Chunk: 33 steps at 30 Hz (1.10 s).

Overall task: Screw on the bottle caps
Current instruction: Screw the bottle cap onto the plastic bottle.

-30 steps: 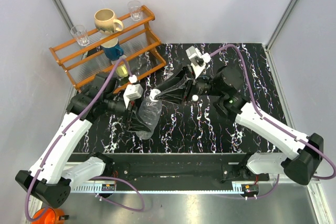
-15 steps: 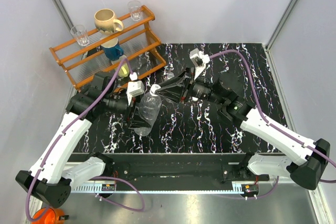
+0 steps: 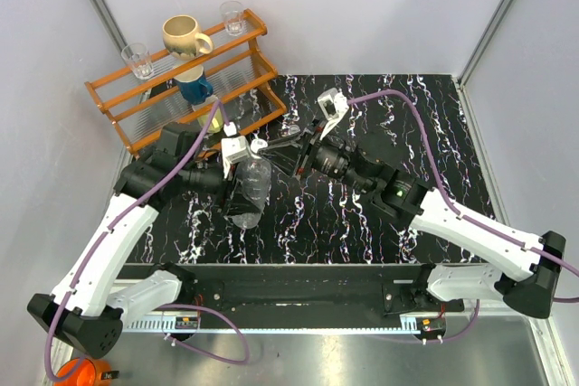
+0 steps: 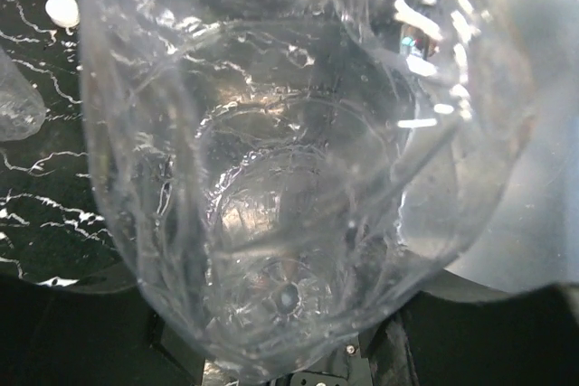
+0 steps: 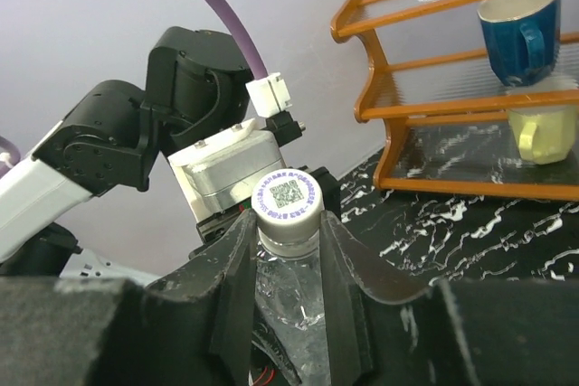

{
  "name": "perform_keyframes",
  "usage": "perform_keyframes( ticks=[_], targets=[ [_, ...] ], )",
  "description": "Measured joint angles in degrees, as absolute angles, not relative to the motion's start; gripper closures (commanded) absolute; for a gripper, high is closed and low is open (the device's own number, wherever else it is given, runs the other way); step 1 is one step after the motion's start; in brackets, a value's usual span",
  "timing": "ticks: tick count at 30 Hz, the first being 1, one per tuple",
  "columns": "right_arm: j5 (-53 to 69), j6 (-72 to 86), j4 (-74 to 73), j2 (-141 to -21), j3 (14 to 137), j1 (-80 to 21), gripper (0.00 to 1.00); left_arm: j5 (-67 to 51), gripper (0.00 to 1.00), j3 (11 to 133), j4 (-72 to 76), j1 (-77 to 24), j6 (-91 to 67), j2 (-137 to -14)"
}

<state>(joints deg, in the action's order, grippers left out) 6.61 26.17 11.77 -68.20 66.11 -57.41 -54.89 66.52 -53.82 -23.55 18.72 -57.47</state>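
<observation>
1. Swinging in toward the wooden rack (image 3: 194, 74), the right arm has moved since a second ago. The right gripper (image 3: 269, 147) was already at the bottle's top then and still is now. The bottle (image 3: 252, 185) has also been carried closer to the rack's front.
2. The left gripper (image 3: 237, 192) is clenched around the bottle's ribbed body, just in front of the rack's near right corner. Clear plastic fills its wrist view.
3. The bottle is tilted, with its neck toward the rack and its base pointing away from it.
4. A white cap (image 5: 291, 198) with a printed code sticker sits on the bottle's neck. The right gripper's two black fingers (image 5: 237, 264) press against it from either side, grasping it.
5. A loose cap (image 4: 61, 9) lies on the black marbled table (image 3: 434, 124), seen only in the left wrist view. I cannot tell how it lies relative to the rack.
6. A clear crumpled shape (image 4: 14, 106) shows near that loose cap. I cannot tell whether it is the second bottle.
7. The rack holds a cream mug (image 3: 184, 36), a blue mug (image 3: 194, 88), a yellow mug (image 5: 543, 133) and two glasses (image 3: 137, 60).
</observation>
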Motion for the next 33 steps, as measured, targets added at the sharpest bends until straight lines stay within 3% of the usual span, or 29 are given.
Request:
perform_keyframes(
  ticks=[3,7,12,13,21,25,33],
  targets=[
    [3.0,25.8,9.1,-68.3,67.2,-58.7,1.00,-53.3,1.00,66.0,-52.9,-23.6,18.6,-57.4],
    [0.0,25.4,7.1,-68.3,67.7,-59.7,0.90,-51.5,1.00,65.8,-52.6,-23.5,18.6,-57.4],
    [-0.3,24.8,5.6,-69.1,68.9,-59.7,0.54,-51.0,1.00,65.1,-52.1,-23.4,18.5,-57.3],
    [-0.2,24.8,5.5,-69.4,69.2,-59.7,0.51,-51.0,1.00,65.1,-52.0,-23.3,18.4,-57.3],
    [4.9,22.7,7.9,-70.2,68.8,-60.5,0.44,-58.2,1.00,65.1,-52.0,-23.2,19.6,-57.0],
    [8.3,21.2,11.7,-68.2,65.4,-60.8,0.28,-64.7,1.00,65.1,-53.9,-23.2,21.3,-57.0],
    [12.0,17.3,13.6,-61.6,60.9,-60.5,0.29,-73.4,1.00,65.1,-54.5,-23.3,22.7,-57.0]
  ],
)
